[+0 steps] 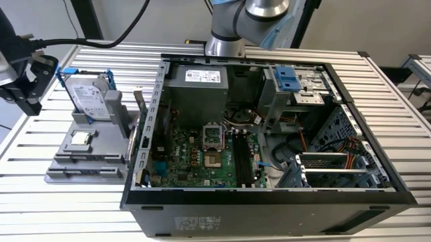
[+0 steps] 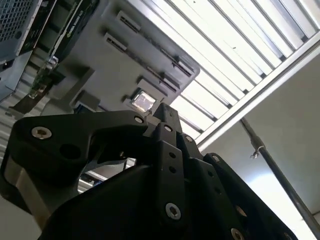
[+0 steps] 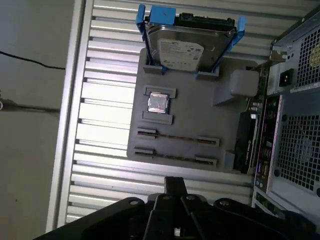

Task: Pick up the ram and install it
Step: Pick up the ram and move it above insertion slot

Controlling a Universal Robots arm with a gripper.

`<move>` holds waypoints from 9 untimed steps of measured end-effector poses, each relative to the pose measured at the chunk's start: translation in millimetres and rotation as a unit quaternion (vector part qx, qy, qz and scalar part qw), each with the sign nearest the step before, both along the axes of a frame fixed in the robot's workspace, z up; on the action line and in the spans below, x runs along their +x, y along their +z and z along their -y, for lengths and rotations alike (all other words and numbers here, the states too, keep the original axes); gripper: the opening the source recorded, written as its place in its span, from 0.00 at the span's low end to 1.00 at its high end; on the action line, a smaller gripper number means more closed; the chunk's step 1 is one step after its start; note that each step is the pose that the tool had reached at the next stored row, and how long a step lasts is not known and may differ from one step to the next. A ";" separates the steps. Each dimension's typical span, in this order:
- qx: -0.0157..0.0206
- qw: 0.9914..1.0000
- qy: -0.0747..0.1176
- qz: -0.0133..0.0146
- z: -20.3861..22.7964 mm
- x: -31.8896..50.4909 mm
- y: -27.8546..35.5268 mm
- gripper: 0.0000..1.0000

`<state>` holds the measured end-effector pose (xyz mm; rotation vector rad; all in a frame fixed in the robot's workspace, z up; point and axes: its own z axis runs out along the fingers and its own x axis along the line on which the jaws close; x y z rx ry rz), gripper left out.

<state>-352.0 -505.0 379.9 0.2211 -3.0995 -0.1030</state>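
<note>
The ram (image 3: pixel 175 138) shows in the first wrist view as a thin dark stick standing on edge between two clips of the grey holder (image 3: pixel 200 107). A second like stick (image 3: pixel 172 156) stands in the row beside it. My gripper (image 3: pixel 175 182) hangs above the slatted table just off the holder's edge, nearest that second stick, shut with nothing in it. In the exterior view the gripper (image 1: pixel 32 96) is at the far left, left of the holder (image 1: pixel 81 151). The open computer case (image 1: pixel 269 201) lies in the middle, with its motherboard (image 1: pixel 202 156) facing up.
On the holder stand a silver hard drive in a blue frame (image 3: pixel 187 42) and a small square chip (image 3: pixel 158 103). A green card (image 3: pixel 250 140) stands between holder and case. A black cable (image 1: pixel 128 25) runs over the table's back left. The table's edge (image 3: pixel 67 130) is close by.
</note>
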 end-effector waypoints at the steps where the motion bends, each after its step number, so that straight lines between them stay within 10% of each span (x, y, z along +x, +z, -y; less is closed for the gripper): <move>1: 0.000 1.000 0.009 0.000 0.0 0.0 0.0 0.00; 9: -0.001 0.997 0.082 0.000 0.0 0.0 0.0 0.00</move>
